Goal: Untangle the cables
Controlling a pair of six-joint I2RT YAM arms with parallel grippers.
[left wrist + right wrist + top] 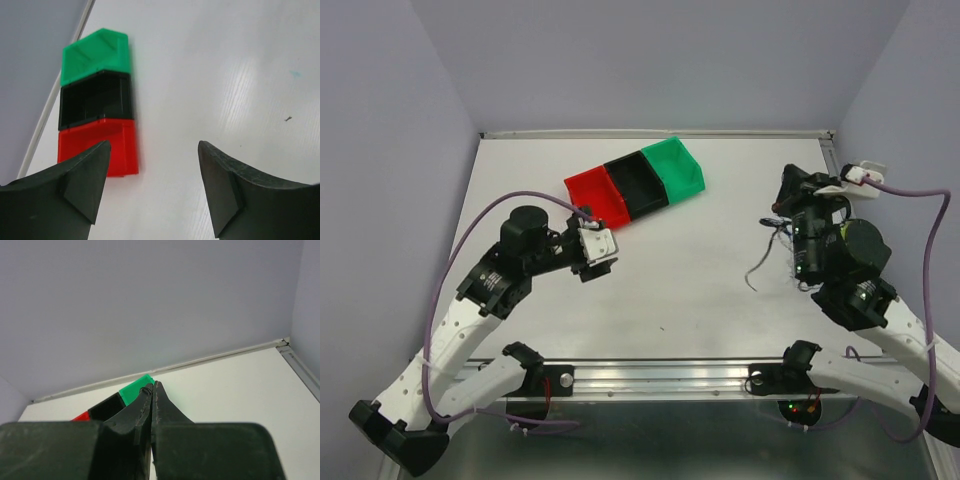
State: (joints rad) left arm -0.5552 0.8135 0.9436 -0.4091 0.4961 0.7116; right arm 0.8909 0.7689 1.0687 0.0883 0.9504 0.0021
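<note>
The cables (767,255) are thin dark and whitish strands, hanging in a loose curl under my right gripper (788,184) at the right side of the table. My right gripper (152,385) is shut, raised and pointing toward the back wall. A thin black wire loop (146,388) shows pinched at its tips. The rest of the cables is hidden in the right wrist view. My left gripper (598,247) is open and empty, high over bare table just in front of the red bin. In the left wrist view (152,145) no cable shows.
A row of three joined bins lies at the back centre: red (597,195), black (638,183), green (675,165). They also show in the left wrist view, with the red bin (97,142) nearest. The table's raised right edge (833,150) is close to the right arm.
</note>
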